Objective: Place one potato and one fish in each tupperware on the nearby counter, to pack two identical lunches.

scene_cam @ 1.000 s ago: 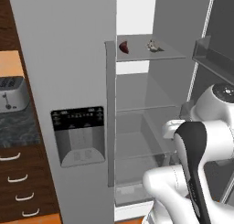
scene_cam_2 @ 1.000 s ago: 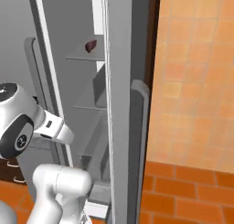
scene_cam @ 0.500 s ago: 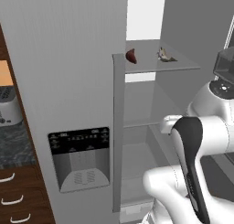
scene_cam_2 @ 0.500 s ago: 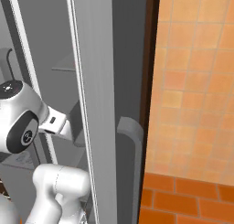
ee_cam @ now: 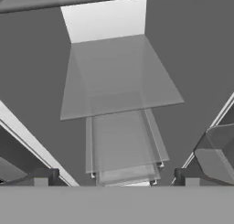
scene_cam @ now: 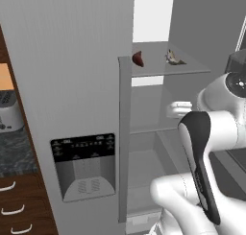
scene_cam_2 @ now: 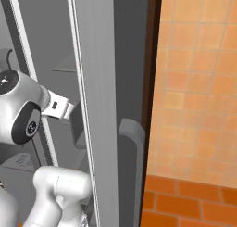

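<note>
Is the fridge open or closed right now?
Open. The left base view looks straight into the fridge, where a fish and a dark red item sit on the top glass shelf.

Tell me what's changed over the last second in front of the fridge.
The base has driven closer to the open fridge, so both base views shifted. Nothing was taken hold of: the gripper points empty at the glass shelves. The fish and a dark red item stayed on the upper shelf.

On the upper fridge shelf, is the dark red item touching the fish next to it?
Apart. In the left base view the dark red item sits at the shelf's left end and the fish further right, bare shelf plainly between them.
</note>
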Controlling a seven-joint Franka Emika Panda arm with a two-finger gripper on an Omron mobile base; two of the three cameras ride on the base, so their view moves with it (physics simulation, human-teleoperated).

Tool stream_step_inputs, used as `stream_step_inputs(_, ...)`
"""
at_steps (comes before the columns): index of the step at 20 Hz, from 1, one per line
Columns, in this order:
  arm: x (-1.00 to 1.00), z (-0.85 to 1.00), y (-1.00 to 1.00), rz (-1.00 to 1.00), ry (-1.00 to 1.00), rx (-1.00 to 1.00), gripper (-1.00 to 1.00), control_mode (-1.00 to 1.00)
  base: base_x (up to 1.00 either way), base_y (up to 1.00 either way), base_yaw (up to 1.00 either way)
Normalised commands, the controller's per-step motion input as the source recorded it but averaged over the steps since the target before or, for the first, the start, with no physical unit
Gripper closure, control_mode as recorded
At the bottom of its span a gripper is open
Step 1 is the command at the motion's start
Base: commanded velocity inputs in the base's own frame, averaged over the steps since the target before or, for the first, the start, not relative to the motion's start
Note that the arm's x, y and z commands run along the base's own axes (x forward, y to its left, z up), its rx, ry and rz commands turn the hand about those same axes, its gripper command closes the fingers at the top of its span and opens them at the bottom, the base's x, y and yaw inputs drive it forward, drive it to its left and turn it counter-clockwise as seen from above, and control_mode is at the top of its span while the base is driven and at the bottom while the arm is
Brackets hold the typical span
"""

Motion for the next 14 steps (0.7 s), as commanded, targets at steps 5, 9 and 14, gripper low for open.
stream_step_inputs(5,0.22,0.56,-0.08,0.00,-0.10,0.00,-1.00,-1.00,0.00,0.00,0.00)
stream_step_inputs(9,0.11,0.45,-0.26,0.00,-0.12,0.00,-1.00,-1.00,0.00,0.00,0.00)
stream_step_inputs(14,0.44,0.44,-0.17,0.00,-0.17,-0.01,-1.00,-1.00,0.00,0.00,0.00)
